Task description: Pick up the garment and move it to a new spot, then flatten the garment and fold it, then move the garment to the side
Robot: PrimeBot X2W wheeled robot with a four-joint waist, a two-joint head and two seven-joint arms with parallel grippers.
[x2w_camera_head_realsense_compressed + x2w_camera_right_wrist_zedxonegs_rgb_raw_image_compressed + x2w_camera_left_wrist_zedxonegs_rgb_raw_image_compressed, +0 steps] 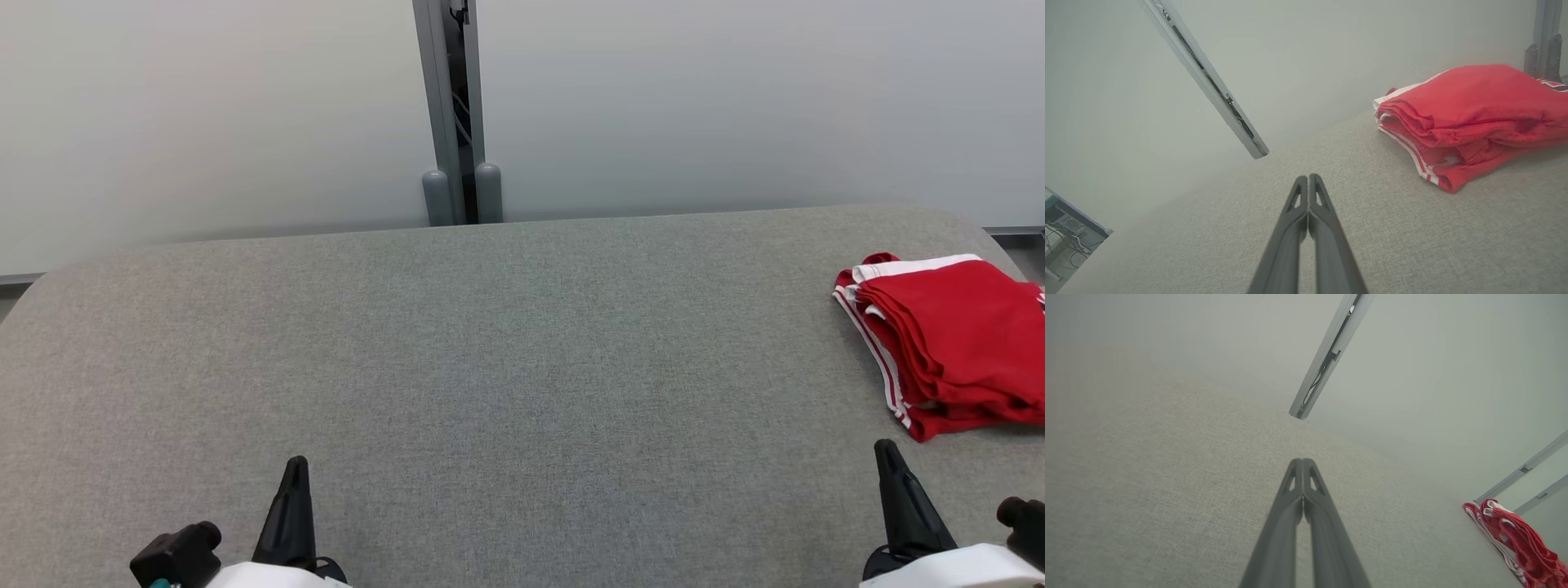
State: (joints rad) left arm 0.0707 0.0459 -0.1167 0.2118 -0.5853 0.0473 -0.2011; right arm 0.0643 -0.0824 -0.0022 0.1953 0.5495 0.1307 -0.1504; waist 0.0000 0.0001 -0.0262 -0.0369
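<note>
Grey woven tabletop (522, 367) with rounded corners, pale wall panels (204, 114) behind it, and one grey metal post (453, 106) standing between the panels at the back edge, so I'll use that post as my reference.

Closest to the camera, the left gripper (295, 467) sits well in front of the post and a bit to its left, low over the fabric. Its two dark fingers are pressed together tip to tip, which is super clear in the left wrist view. Then the right gripper (886, 451) is about as far forward but way off to the post's right. Same deal there: fingers closed against each other, with just a thin slit lower down.

Further out, the garment (947, 335) lies on the tabletop, far right of the post and somewhat nearer than it, close to the table's right edge. It's red with white stripe trim, folded into a thick stack of layers. It sits just beyond the right gripper's fingertips and slightly to their right, near but not touching. From the left fingers it's well apart, clear across the surface.

Farthest back, the post's two rounded grey feet meet the table's rear edge.
</note>
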